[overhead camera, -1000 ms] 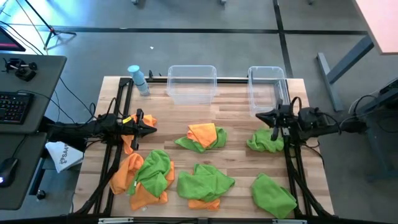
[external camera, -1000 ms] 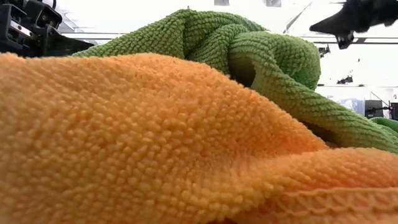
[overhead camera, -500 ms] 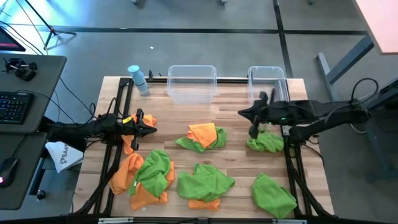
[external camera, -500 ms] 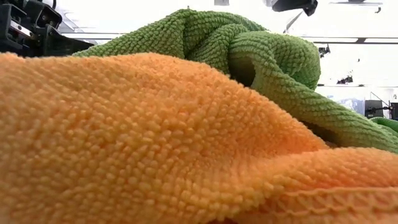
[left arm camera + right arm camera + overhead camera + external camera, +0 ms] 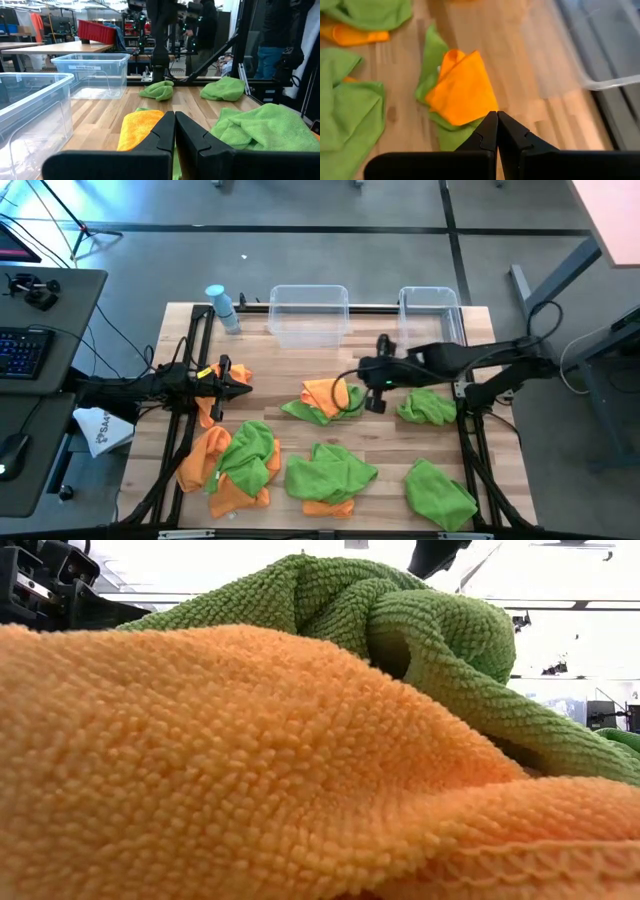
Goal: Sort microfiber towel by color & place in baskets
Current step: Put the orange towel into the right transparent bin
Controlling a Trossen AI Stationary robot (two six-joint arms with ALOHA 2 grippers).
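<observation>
1. Because each microfiber towel is soft, light and limp, my judgement is that it will drape and trail once lifted, and a pinch on a raised fold should hold better than one on a flat edge.
2. Mid-table, an orange towel (image 5: 325,394) lies on top of a green towel (image 5: 312,411); its humped, folded middle looks like the best place to take hold, so that the green one beneath is not dragged along.
3. Right tool (image 5: 366,387) hangs just beside that orange towel, its fingers pressed together and holding nothing, as the right wrist view shows.
4. Left tool (image 5: 240,385) waits at the table's left side above another orange towel (image 5: 209,402), fingers likewise together and empty.
5. More green and orange towels lie scattered over the near half of the wooden table (image 5: 375,343).
6. Both clear baskets stand at the far edge: the wider basket (image 5: 308,312) and the narrower basket (image 5: 431,315), neither showing a towel inside.
7. One white label (image 5: 87,67) sits on a basket's rim in the left wrist view, but its writing is too small to read; no brand is legible.
</observation>
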